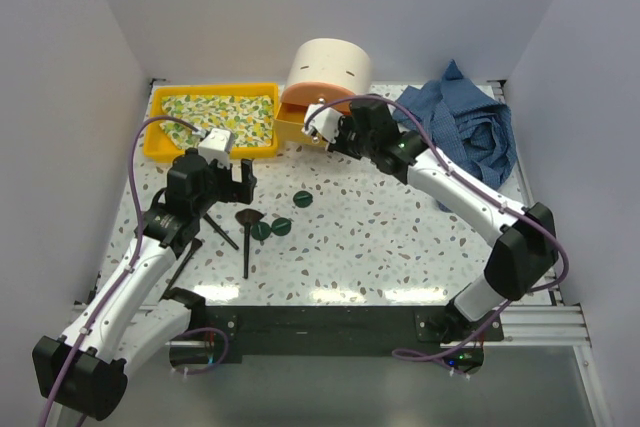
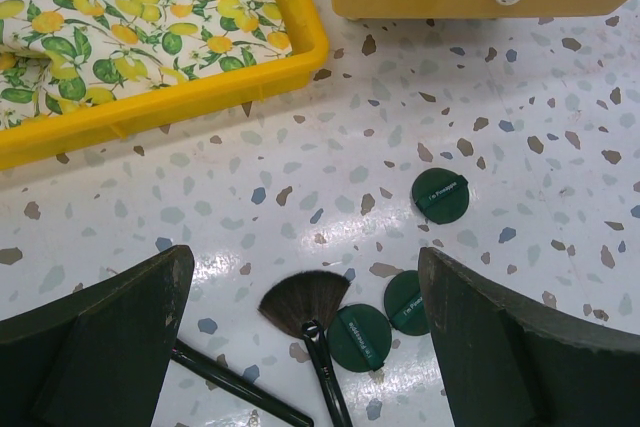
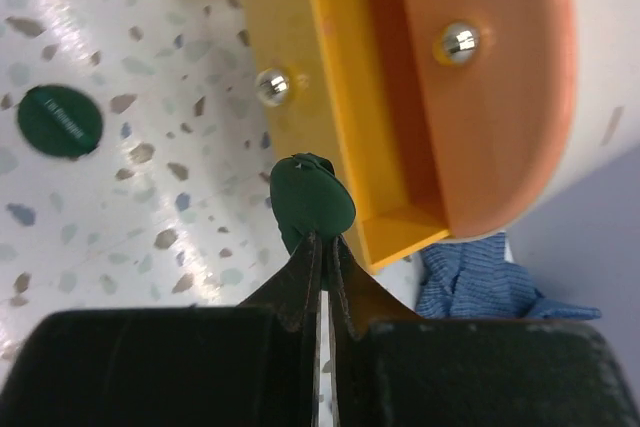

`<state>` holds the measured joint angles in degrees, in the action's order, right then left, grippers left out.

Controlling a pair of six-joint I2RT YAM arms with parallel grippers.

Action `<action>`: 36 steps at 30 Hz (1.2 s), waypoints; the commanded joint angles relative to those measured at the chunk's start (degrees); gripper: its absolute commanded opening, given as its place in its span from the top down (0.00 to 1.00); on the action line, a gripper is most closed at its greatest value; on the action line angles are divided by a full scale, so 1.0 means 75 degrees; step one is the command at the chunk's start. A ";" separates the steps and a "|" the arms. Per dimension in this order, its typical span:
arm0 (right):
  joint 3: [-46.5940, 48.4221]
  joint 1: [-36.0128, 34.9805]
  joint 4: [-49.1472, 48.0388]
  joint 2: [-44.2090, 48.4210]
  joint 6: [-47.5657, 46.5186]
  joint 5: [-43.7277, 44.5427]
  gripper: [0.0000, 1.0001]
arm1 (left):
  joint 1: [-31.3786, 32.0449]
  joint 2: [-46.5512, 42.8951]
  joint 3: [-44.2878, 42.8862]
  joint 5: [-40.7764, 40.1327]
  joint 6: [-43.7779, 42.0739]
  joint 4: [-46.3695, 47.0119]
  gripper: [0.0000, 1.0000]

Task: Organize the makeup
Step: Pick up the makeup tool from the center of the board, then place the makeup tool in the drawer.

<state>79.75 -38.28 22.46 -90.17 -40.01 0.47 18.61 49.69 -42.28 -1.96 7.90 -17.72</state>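
My right gripper (image 3: 322, 242) is shut on a dark green round disc (image 3: 312, 197), held on edge just in front of the open yellow drawer (image 3: 330, 97). In the top view the right gripper (image 1: 330, 135) is at that drawer (image 1: 298, 127). Three more green discs lie on the table (image 2: 441, 195) (image 2: 362, 337) (image 2: 405, 302). The fan-headed brush (image 2: 305, 302) lies beside two of them, with a thin dark brush (image 2: 235, 387) to its left. My left gripper (image 2: 305, 257) is open and empty above the fan brush (image 1: 247, 232). No pink-brown palettes are in view.
A yellow tray (image 1: 160, 142) with a leaf-patterned cloth (image 1: 215, 115) stands at the back left. A white and orange round organiser (image 1: 328, 72) holds the drawer. A blue cloth (image 1: 465, 117) is heaped at the back right. Another brush (image 1: 185, 259) lies near the left arm.
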 commanded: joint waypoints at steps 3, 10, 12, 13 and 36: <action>0.0980 0.0112 -0.1283 -0.0434 0.0283 0.1179 1.00 | -0.0032 -0.0110 0.0048 -0.0079 -0.0081 0.0194 0.00; 0.1192 0.0182 -0.1799 -0.0961 0.0494 0.1555 1.00 | -0.0021 -0.0145 0.0048 -0.0102 -0.0081 0.0171 0.00; 0.1168 0.0229 -0.1776 -0.1055 0.0623 0.1519 1.00 | -0.0021 -0.0145 0.0048 -0.0114 -0.0081 0.0182 0.00; 0.1168 0.0299 -0.1764 -0.1102 0.0682 0.1473 0.95 | -0.0032 -0.0168 0.0048 -0.0114 -0.0081 0.0171 0.00; 0.0583 0.0663 0.0738 0.0314 0.0883 -0.1956 0.47 | -0.0032 -0.0040 0.0048 0.0226 -0.0104 0.0182 0.00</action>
<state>85.76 -33.93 17.26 -96.23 -30.61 1.52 18.61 49.50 -42.26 -1.58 7.88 -17.74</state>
